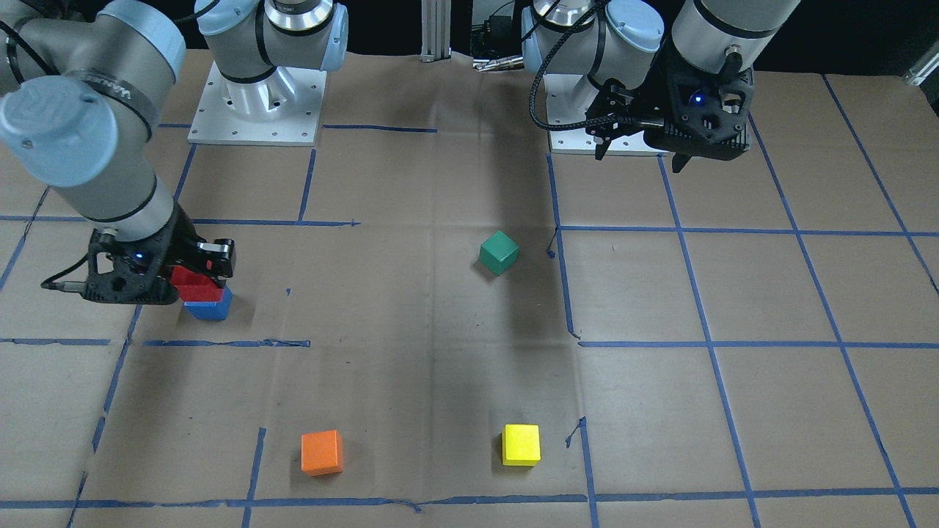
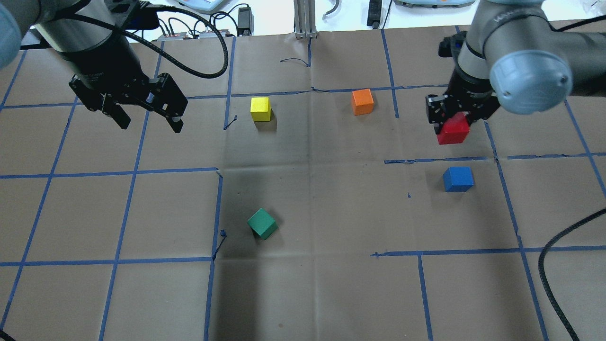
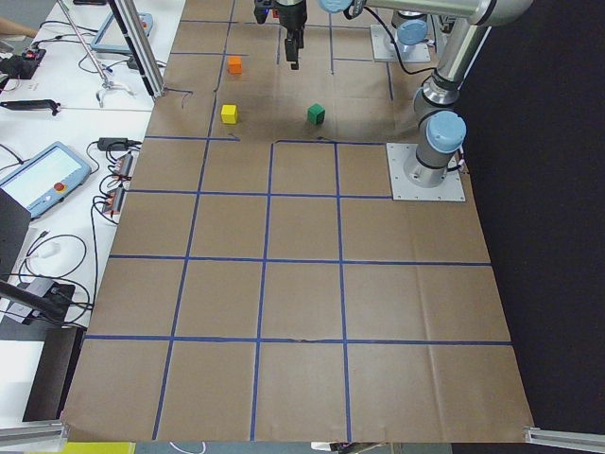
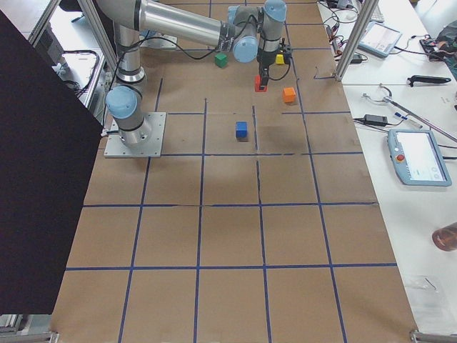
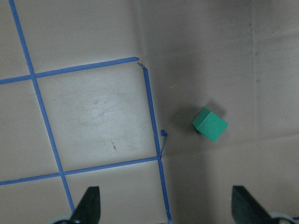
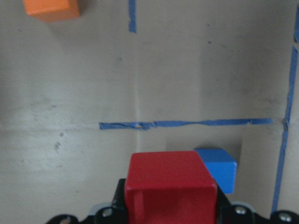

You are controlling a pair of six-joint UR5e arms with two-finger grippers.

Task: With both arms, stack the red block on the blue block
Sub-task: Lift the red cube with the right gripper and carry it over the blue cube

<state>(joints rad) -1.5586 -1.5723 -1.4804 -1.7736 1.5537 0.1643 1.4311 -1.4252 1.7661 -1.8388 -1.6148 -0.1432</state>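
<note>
Overhead exterior: at upper right, the right gripper clamps the red block by opposite faces, held off the table, the blue block lower in frame. At upper left, the left gripper hangs spread and empty. Right wrist-mounted: the red block looks rigid, light and matte, so a side grip suits it.

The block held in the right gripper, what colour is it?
It's the red block, clearest in the right wrist-mounted view.

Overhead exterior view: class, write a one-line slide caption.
Right claw holds the red block, not yet on the blue block; left claw hangs open.
</note>
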